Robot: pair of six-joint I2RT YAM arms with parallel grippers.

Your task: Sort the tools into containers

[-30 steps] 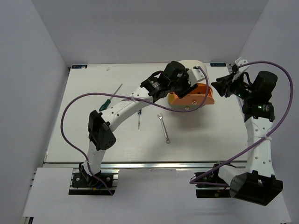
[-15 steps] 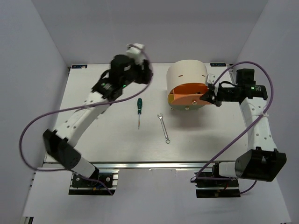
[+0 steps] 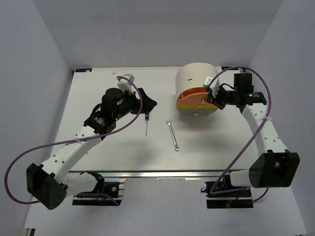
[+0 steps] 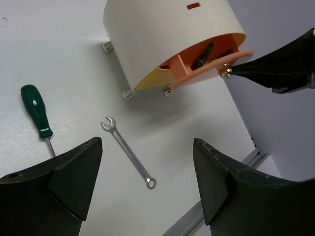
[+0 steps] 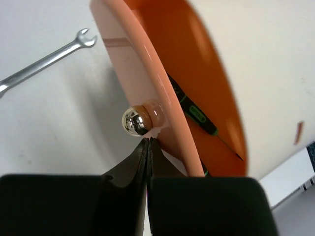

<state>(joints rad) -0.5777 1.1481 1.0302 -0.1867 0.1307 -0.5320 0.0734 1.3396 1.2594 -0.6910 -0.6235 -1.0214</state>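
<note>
One green-handled screwdriver lies on the table, also in the left wrist view. The silver wrench lies to its right. My left gripper is open and empty, over the screwdriver's handle end. The beige drum box has its orange drawer swung partly out, with screwdrivers inside. My right gripper is shut, its tips against the drawer front just under a metal knob.
The table's front rail runs along the near edge. White walls close in the left, back and right sides. The box stands on small feet at the back right.
My left arm left the drawer, swung left, then moved over the screwdriver. My right gripper reached in to the drawer front. The drawer sits less far out. The back-left screwdriver is gone from the table.
</note>
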